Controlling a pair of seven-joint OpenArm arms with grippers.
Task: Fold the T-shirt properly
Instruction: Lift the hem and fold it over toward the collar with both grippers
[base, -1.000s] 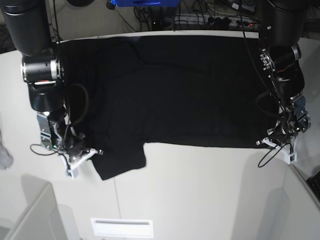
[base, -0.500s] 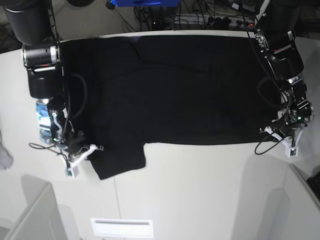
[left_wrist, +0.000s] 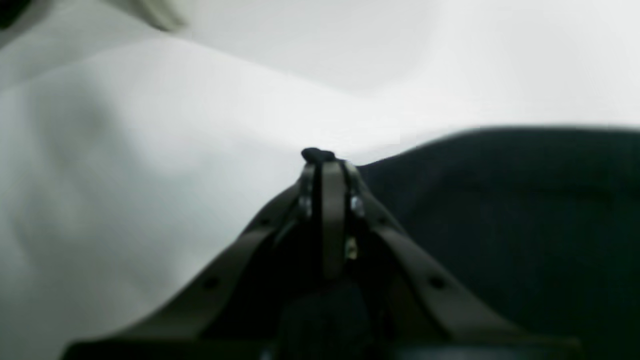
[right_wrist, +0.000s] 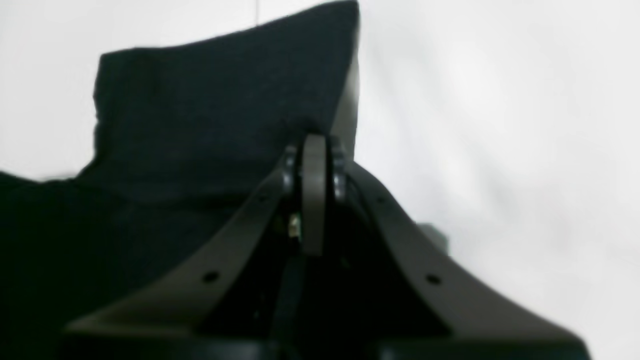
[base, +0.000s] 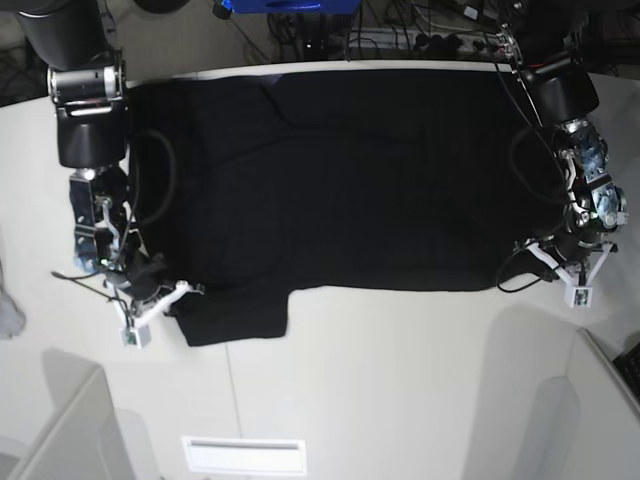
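Right gripper (base: 172, 297) clamped on the sleeve corner of the T-shirt (base: 350, 180), which lies spread flat across the table (base: 400, 380), and left gripper (base: 540, 262) pinched on the shirt's opposite near corner, likely so both can lift that edge for a fold; no readable writing.

Place: I work in a lab.
Signs: my white table (base: 400, 380), tangled cables (base: 300, 35) and a power strip (base: 440, 42) behind it.

The black T-shirt (base: 350, 180) lies spread flat across the frame's upper half, one sleeve jutting toward lower left.
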